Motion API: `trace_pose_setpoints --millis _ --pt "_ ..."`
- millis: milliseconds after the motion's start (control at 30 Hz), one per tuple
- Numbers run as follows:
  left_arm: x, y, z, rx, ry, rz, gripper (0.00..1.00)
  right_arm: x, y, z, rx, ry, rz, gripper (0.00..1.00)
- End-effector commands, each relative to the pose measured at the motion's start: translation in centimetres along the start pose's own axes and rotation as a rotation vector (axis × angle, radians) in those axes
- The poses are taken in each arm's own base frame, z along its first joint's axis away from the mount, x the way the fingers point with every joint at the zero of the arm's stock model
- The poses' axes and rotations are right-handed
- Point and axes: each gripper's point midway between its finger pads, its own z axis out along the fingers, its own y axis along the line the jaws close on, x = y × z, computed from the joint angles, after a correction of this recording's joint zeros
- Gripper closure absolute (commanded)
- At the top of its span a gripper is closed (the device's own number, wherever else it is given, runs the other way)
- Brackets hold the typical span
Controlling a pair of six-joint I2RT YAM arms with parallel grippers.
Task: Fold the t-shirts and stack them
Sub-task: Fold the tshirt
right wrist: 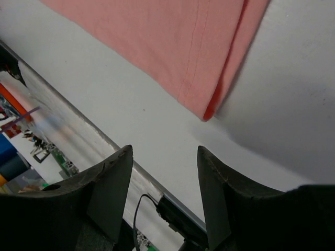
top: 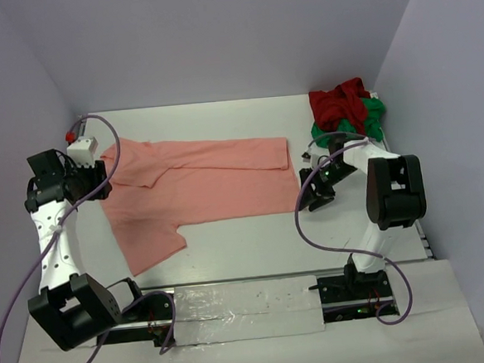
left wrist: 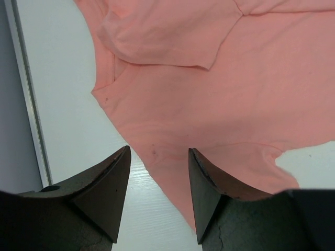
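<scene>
The salmon-pink t-shirt point(top: 194, 185) lies spread across the middle of the table, one long side folded over and a sleeve point(top: 151, 242) sticking out toward the near edge. My left gripper point(top: 100, 176) hovers open over the shirt's left edge; in the left wrist view the pink cloth point(left wrist: 220, 99) fills the area beyond the open gripper point(left wrist: 159, 157), nothing held. My right gripper point(top: 311, 192) stands open just right of the shirt's hem corner point(right wrist: 207, 112), with bare table between its jaws point(right wrist: 163, 154). A dark red shirt point(top: 338, 100) and a bright green shirt point(top: 362, 121) lie crumpled together at the back right.
Grey walls enclose the table on the left, back and right. A metal rail point(top: 242, 302) with the arm bases runs along the near edge. A table-edge strip point(left wrist: 29, 104) shows at the left of the left wrist view.
</scene>
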Motion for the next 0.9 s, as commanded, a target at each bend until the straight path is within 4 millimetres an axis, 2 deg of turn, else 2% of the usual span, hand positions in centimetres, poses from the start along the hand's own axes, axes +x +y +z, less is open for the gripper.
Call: trace_pose_setpoints --millis 0,167,233,267,333,367,400,433,467,500,567,600,700,733,800,833,867 --pt "-3.2 -0.1 -2.1 -0.012 -0.105 -0.001 0.43 -1.4 0.1 -0.1 -0.045 -0.064 0.003 0.41" --pt "-4.1 -0.6 -4.0 -0.031 -0.171 0.014 0.43 -2.8 -0.6 -0.3 0.000 -0.097 -0.022 0.42" --pt "-4.1 -0.6 -4.2 -0.043 -0.185 0.003 0.43 -4.2 -1.6 -1.0 0.072 -0.138 -0.063 0.43" --pt "-4.6 -0.4 -4.4 -0.062 -0.216 0.008 0.44 -5.9 -1.9 -1.7 0.111 -0.209 -0.106 0.46" --pt "-4.4 -0.8 -4.0 -0.042 -0.228 -0.013 0.48 -7.8 -1.6 -2.6 0.161 -0.266 -0.153 0.59" --pt "-4.5 -0.8 -3.6 -0.035 -0.234 -0.029 0.49 -9.2 -1.6 -3.2 0.182 -0.314 -0.170 0.78" --pt "-5.0 -0.6 -3.3 -0.033 -0.255 -0.036 0.59 -10.8 -0.3 -3.7 0.188 -0.345 -0.206 0.96" --pt "-5.3 -1.0 -3.0 -0.003 -0.264 -0.059 0.65 -11.9 0.2 -4.2 0.192 -0.371 -0.221 1.00" --pt "-5.9 -0.7 -2.3 -0.001 -0.282 -0.070 0.89 -13.5 1.4 -4.9 0.180 -0.404 -0.235 1.00" --pt "-6.0 -0.6 -1.9 0.005 -0.281 -0.090 0.99 -14.4 1.8 -5.6 0.181 -0.429 -0.241 1.00" --pt "-6.2 -0.8 -0.5 0.055 -0.273 -0.136 1.00 -16.3 3.1 -6.3 0.179 -0.482 -0.263 1.00" --pt "-6.7 -1.2 -0.1 0.080 -0.279 -0.146 1.00 -17.5 4.4 -6.7 0.182 -0.507 -0.291 1.00" --pt "-6.6 -1.5 2.2 0.128 -0.235 -0.172 1.00 -19.4 6.9 -6.6 0.162 -0.536 -0.341 1.00" --pt "-6.2 -1.5 3.4 0.151 -0.213 -0.193 1.00 -19.7 8.1 -5.8 0.156 -0.532 -0.365 1.00" --pt "-6.2 -2.6 4.6 0.201 -0.189 -0.196 1.00 -20.6 9.2 -4.7 0.150 -0.522 -0.380 1.00" --pt "-5.5 -3.0 6.0 0.236 -0.147 -0.211 1.00 -20.6 10.5 -3.7 0.139 -0.506 -0.409 1.00" --pt "-5.5 -3.2 6.6 0.244 -0.130 -0.214 1.00 -20.8 10.7 -3.1 0.159 -0.499 -0.406 1.00"
